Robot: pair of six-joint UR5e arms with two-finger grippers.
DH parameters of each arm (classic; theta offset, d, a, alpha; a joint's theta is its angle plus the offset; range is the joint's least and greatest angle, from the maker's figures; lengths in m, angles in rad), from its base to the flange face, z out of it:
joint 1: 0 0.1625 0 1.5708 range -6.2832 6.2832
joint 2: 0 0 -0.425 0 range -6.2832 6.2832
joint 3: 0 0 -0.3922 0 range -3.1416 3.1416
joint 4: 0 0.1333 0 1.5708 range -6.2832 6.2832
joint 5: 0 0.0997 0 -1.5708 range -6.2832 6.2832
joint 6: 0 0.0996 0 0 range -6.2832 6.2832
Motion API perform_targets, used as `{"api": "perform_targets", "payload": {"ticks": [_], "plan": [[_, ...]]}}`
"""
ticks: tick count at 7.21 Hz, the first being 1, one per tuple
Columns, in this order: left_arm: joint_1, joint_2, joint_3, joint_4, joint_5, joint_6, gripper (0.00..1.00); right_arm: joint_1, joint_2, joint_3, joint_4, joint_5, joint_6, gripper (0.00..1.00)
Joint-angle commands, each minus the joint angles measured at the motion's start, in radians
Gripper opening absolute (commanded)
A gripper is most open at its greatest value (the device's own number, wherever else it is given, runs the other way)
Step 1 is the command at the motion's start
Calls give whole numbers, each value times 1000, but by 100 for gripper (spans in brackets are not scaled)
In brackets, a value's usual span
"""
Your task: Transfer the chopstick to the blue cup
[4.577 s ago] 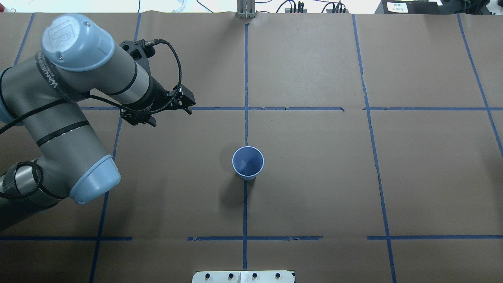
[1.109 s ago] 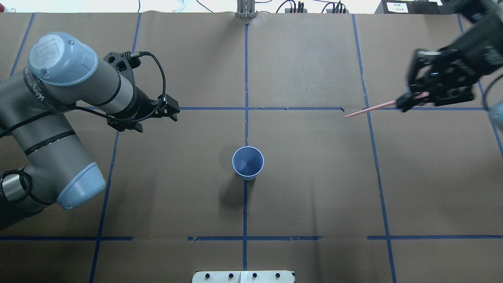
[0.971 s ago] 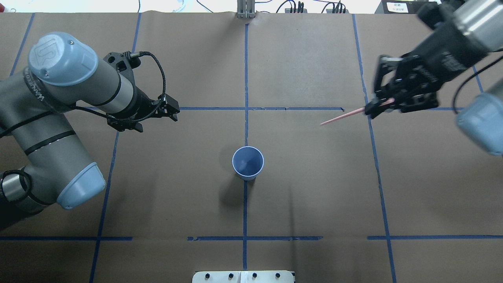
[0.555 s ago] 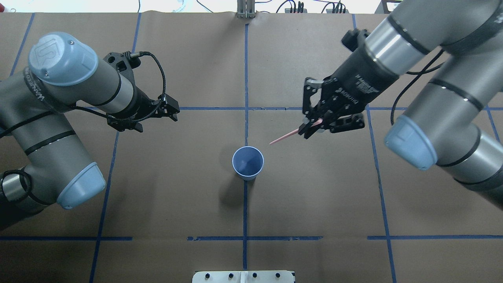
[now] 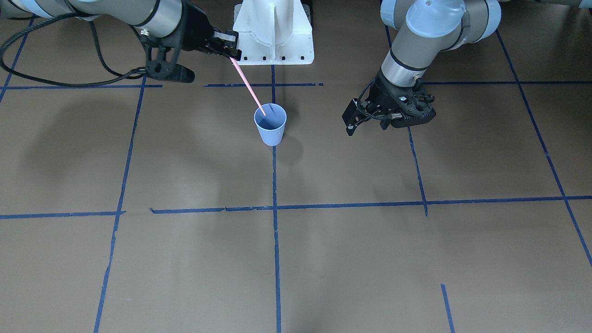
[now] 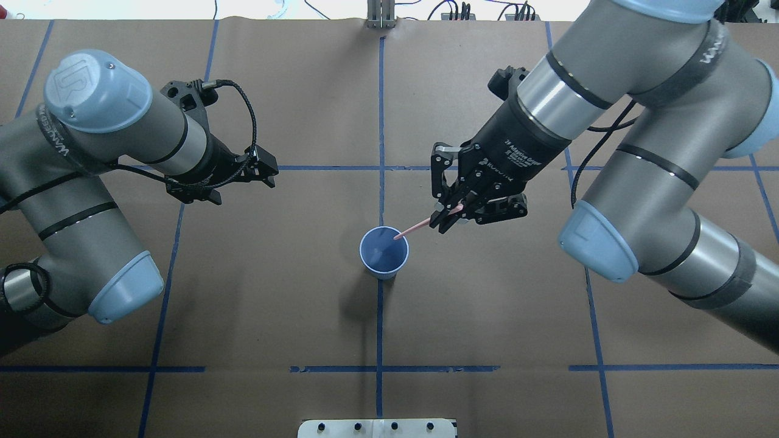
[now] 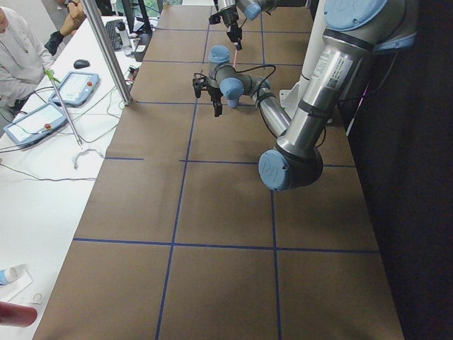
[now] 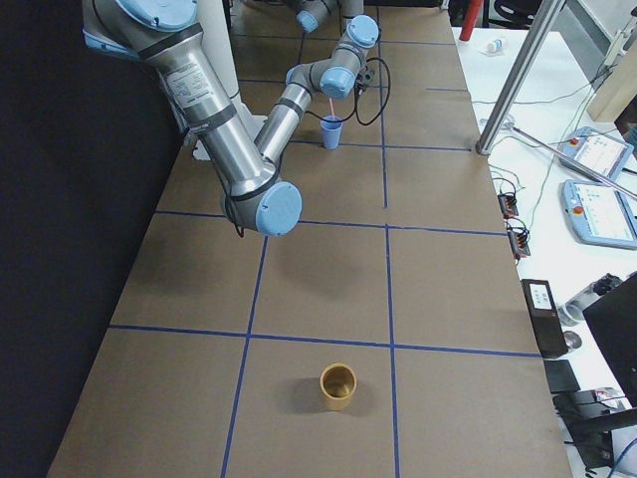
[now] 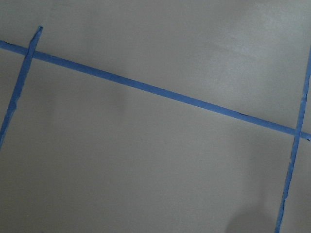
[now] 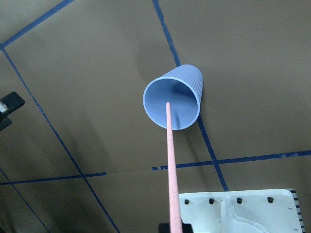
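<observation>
Chopstick (image 6: 415, 228), pinched in the right gripper (image 6: 447, 220), had swept in from three o'clock within a second and now slanted with its tip over the mouth of the blue cup (image 6: 372, 258), so release looked near; the left gripper (image 6: 240, 187) hung spread wide at the cup's ten o'clock.

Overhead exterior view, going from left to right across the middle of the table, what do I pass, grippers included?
left gripper, open → blue cup → chopstick, slanting with its tip over the cup's mouth → right gripper, shut on the chopstick's other end
</observation>
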Motion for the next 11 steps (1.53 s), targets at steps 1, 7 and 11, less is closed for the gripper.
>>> {"api": "perform_targets", "payload": {"ticks": [1, 7, 11], "plan": [[0, 0, -1, 0, 0, -2, 100, -34, 37, -49, 0, -48, 2, 11], [3, 0, 5, 0, 0, -2, 100, -98, 69, -157, 43, -100, 2, 34], [3, 0, 10, -2, 0, 3, 100, -57, 57, -123, 42, -110, 8, 99]]}}
